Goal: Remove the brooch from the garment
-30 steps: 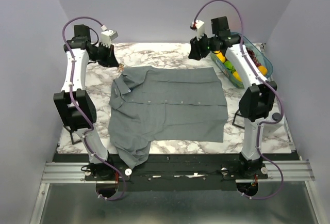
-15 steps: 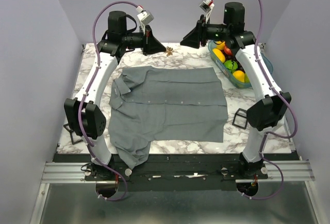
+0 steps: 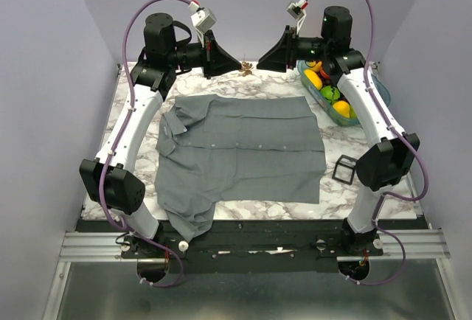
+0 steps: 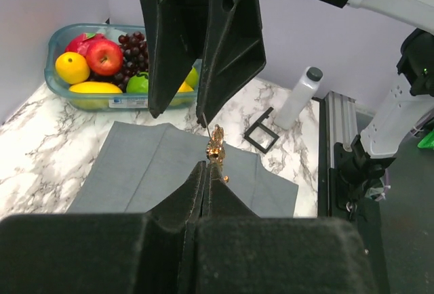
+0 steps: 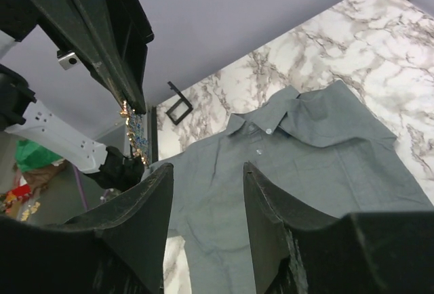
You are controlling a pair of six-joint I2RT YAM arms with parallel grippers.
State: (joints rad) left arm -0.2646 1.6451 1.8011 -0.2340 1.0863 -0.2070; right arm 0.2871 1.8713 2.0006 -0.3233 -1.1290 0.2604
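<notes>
The grey garment (image 3: 243, 150) lies flat on the marble table, collar to the left; it also shows in the left wrist view (image 4: 149, 165) and the right wrist view (image 5: 291, 158). Above the table's far edge my left gripper (image 3: 237, 65) is shut on the brooch (image 3: 245, 70), a small gold piece with blue stones, held in the air off the shirt. The brooch (image 4: 215, 148) sticks out past my left gripper's (image 4: 205, 166) tips. My right gripper (image 3: 259, 64) faces it, open and empty, a little short of it. In the right wrist view the brooch (image 5: 134, 131) hangs left of my right gripper (image 5: 207, 166).
A clear tub of fruit (image 3: 346, 113) stands at the back right, its rim (image 4: 51, 70) in the left wrist view. A black square frame sits right of the shirt, and a white bottle (image 4: 298, 96) stands near it.
Both arms swung up over the back of the table, the left one also moving inward. The left gripper carried the brooch along, and the two grippers' tips now nearly meet.
</notes>
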